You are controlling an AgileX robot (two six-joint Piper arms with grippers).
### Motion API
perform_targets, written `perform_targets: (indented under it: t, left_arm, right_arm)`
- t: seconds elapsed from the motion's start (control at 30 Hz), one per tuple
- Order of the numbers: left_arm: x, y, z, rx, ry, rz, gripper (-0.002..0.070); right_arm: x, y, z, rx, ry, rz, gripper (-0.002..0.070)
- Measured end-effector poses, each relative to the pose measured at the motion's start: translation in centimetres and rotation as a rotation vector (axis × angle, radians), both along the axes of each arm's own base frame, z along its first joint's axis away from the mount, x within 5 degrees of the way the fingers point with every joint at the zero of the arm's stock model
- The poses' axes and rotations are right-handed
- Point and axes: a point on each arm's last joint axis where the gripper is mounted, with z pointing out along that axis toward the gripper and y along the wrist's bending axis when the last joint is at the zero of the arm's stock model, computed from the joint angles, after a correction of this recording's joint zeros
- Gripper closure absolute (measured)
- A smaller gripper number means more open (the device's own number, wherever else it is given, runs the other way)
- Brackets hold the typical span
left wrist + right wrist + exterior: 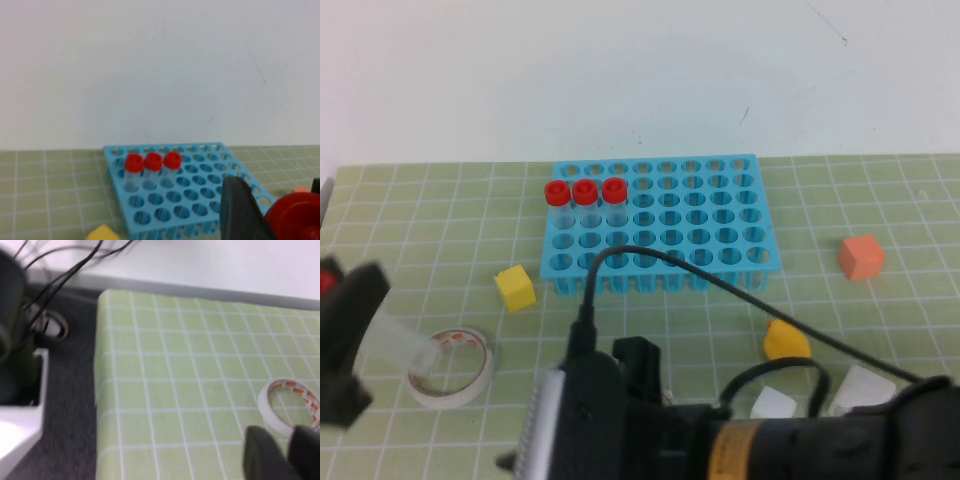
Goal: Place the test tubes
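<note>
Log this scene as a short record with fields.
rack: blue, mid-table
tubes: three, red-capped, upright side by side in one row, on the rack's left side
left gripper: front left, shut on a fourth tube, by the tape roll
right gripper: at the front, facing the tape roll
loose items: yellow cube left of rack, orange cube right of rack
</note>
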Motion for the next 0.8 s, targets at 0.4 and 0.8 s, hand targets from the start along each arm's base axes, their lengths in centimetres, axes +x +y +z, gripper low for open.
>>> perform_targets:
  t: [0.4,0.8]
  left_arm:
    - [8.7,-2.7,4.5,0.056,0.001,-0.221,0.0433]
    - [16.9,-5.4,3.6,0.15,-0.021,-0.482,0.0433]
  right_arm:
    - [0.0,-3.6,0.5,-0.117,0.056,-0.015,0.0668]
    - [-2.0,-11.0,-1.1,-0.129,0.111,-0.172,0.0671]
